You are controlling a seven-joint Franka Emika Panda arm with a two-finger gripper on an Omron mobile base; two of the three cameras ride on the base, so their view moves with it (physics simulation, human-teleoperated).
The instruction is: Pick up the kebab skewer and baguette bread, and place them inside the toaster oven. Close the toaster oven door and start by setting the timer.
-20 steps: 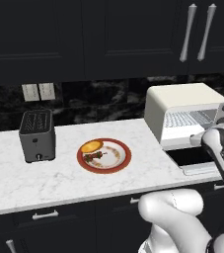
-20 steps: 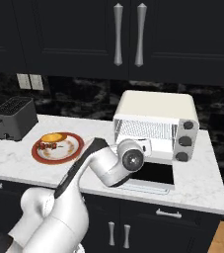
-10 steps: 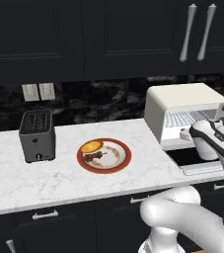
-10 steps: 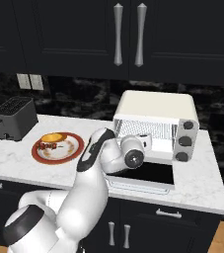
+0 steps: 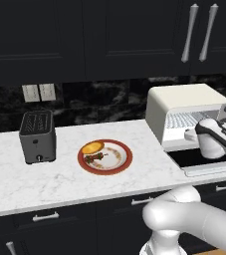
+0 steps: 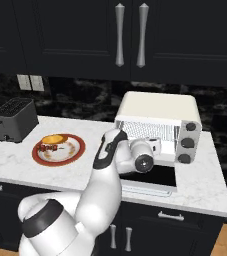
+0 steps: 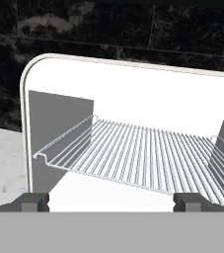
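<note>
The toaster oven point(image 5: 189, 112) sits at the counter's point(image 5: 59, 182) 3 o'clock end, its door point(image 6: 150, 181) folded down flat and a wire rack point(image 7: 138, 155) inside. The gripper point(image 7: 111, 201) faces that cavity, jaws apart, holding nothing. The kebab skewer point(image 5: 95, 157) and baguette bread point(image 5: 92, 147) lie on a red-rimmed plate point(image 5: 122, 162) mid-counter.

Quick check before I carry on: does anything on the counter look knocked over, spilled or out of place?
Nothing stands out. The baguette bread and kebab skewer lie on the red-rimmed plate, the slot toaster stands upright, and the toaster oven has its door folded down flat, rack bare. The gripper is open facing it.
</note>
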